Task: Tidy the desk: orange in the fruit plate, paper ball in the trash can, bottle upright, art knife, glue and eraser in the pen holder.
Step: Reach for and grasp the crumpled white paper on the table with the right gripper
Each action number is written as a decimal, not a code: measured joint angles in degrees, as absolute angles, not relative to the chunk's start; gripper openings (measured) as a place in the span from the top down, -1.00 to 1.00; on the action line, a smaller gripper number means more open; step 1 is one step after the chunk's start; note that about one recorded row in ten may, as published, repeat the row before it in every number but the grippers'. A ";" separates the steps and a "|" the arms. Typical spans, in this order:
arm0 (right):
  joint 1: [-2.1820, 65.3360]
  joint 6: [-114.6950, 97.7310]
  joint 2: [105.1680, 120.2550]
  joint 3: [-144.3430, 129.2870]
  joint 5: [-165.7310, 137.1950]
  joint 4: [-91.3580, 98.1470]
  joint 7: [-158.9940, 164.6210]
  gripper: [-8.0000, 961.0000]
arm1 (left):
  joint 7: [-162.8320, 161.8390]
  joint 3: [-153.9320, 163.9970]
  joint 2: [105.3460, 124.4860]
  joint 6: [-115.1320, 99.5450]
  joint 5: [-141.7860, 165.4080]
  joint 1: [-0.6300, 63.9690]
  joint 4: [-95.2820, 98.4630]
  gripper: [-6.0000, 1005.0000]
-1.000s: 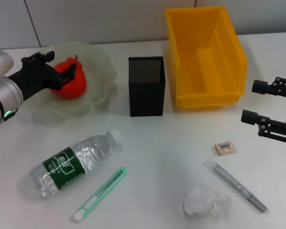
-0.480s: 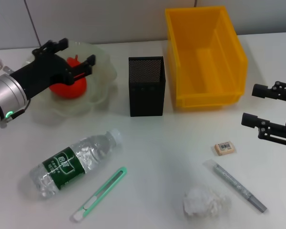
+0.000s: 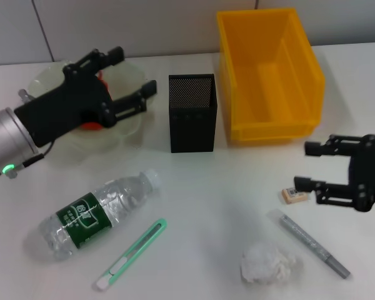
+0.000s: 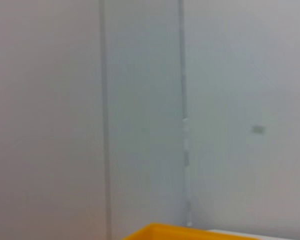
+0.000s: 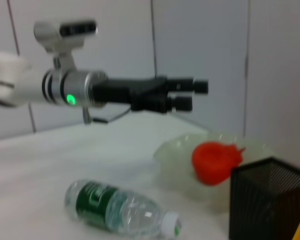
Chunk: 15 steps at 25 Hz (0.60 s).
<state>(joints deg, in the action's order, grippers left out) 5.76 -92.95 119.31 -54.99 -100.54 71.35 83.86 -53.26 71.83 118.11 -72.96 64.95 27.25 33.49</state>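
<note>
Eraser (image 3: 294, 194) lies flat on the counter (image 3: 225, 187), its long axis across, just on the inner side of the right claw (image 3: 307, 166), whose fingers stand spread and empty, the lower one almost over it. On its near side the glue pen (image 3: 312, 243) slants beside the paper ball (image 3: 269, 264). Left claw (image 3: 130, 80) hangs open, empty, above the fruit plate (image 3: 128, 125) holding the orange (image 5: 215, 161).
</note>
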 joint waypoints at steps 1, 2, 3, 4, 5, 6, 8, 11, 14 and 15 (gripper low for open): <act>6.31 -92.96 119.33 -55.29 -101.87 71.32 84.28 -0.36 | -53.26 71.83 118.11 -72.96 64.95 27.25 33.49 -0.72; 7.26 -92.98 119.35 -55.83 -103.60 71.15 85.00 -0.36 | -53.47 71.79 118.11 -75.93 66.93 27.16 33.56 -0.72; 7.26 -92.98 119.35 -55.83 -103.60 71.15 85.00 -0.36 | -53.48 71.83 118.11 -76.81 67.71 27.14 33.58 -0.72; 7.64 -92.98 119.34 -56.00 -104.19 71.01 85.44 -0.36 | -53.48 71.85 118.11 -77.15 67.99 27.14 33.58 -0.72; 8.13 -92.99 119.33 -56.10 -104.85 70.63 85.91 -0.36 | -53.49 71.89 118.12 -78.25 68.86 27.14 33.58 -0.72; 8.68 -93.00 119.31 -56.14 -105.52 70.17 86.32 -0.36 | -53.49 71.91 118.14 -78.95 69.54 27.13 33.58 -0.72; 9.75 -92.99 119.27 -56.24 -107.02 69.39 87.09 -0.36 | -53.50 72.02 118.22 -80.68 70.98 27.13 33.58 -0.72; 11.13 -93.24 119.24 -56.66 -109.53 68.99 88.37 -0.36 | -53.52 72.09 118.27 -82.87 72.63 27.16 33.58 -0.72; 11.94 -93.43 119.23 -58.16 -111.05 69.07 89.89 -0.36 | -53.59 72.13 118.21 -85.65 74.04 27.22 33.58 -0.72; 12.23 -93.43 119.20 -59.27 -111.72 69.33 90.83 -0.36 | -53.59 72.13 118.21 -85.65 74.04 27.22 33.58 -0.72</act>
<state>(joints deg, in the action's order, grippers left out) 12.23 -93.43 119.20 -59.27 -111.72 69.33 90.83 -53.59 72.13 118.21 -85.65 74.04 27.22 33.58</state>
